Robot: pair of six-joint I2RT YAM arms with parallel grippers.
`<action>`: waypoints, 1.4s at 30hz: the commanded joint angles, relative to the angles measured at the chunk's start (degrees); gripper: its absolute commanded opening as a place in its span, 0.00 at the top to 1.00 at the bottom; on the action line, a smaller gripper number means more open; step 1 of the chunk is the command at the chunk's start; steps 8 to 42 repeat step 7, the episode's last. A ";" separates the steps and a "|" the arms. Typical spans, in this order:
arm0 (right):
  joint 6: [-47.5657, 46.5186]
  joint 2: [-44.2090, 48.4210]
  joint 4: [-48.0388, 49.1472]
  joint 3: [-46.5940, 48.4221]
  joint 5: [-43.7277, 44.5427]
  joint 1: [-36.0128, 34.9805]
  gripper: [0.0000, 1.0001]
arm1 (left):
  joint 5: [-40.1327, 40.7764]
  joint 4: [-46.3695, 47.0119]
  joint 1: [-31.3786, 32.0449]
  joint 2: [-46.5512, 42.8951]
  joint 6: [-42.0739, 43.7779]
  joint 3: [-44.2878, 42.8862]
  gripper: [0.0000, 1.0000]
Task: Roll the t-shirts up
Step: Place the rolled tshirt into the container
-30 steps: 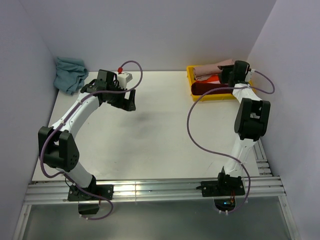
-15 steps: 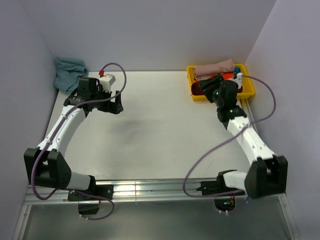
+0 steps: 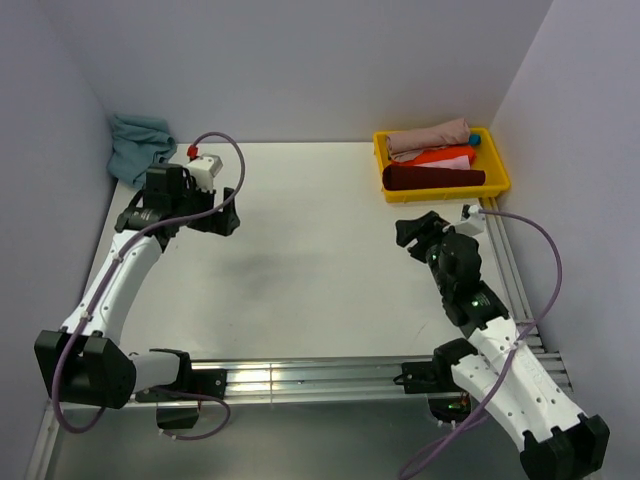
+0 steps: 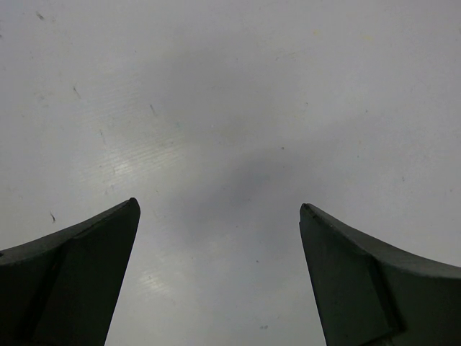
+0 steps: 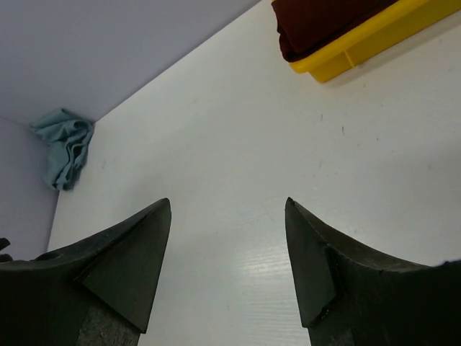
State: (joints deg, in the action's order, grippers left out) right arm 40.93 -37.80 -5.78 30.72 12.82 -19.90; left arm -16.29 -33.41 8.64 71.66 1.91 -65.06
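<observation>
A crumpled teal t-shirt (image 3: 140, 146) lies in the back left corner; it also shows in the right wrist view (image 5: 65, 144). A rolled dusty pink t-shirt (image 3: 428, 138), an orange-red one (image 3: 442, 157) and a dark maroon roll (image 3: 435, 177) lie in the yellow bin (image 3: 497, 178). My left gripper (image 3: 228, 221) is open and empty over bare table, right of the teal shirt; its wrist view (image 4: 220, 209) shows only table. My right gripper (image 3: 411, 234) is open and empty, in front of the bin (image 5: 360, 47), with the maroon roll (image 5: 324, 18) ahead in its wrist view (image 5: 227, 202).
Purple walls close the table at the back, left and right. An aluminium rail (image 3: 300, 378) runs along the near edge. Purple cables loop from both arms over the table.
My right gripper has drawn back from the yellow bin toward the near edge and slightly left, empty. My left gripper has shifted left, toward the teal shirt's side.
</observation>
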 commanded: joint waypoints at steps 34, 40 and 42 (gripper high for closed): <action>-5.24 3.96 -2.83 1.18 1.77 -0.31 0.24 | 1.26 1.68 -0.21 -2.57 -0.42 1.77 0.01; -5.24 3.96 -2.83 1.18 1.77 -0.31 0.24 | 1.26 1.68 -0.21 -2.57 -0.42 1.77 0.01; -5.24 3.96 -2.83 1.18 1.77 -0.31 0.24 | 1.26 1.68 -0.21 -2.57 -0.42 1.77 0.01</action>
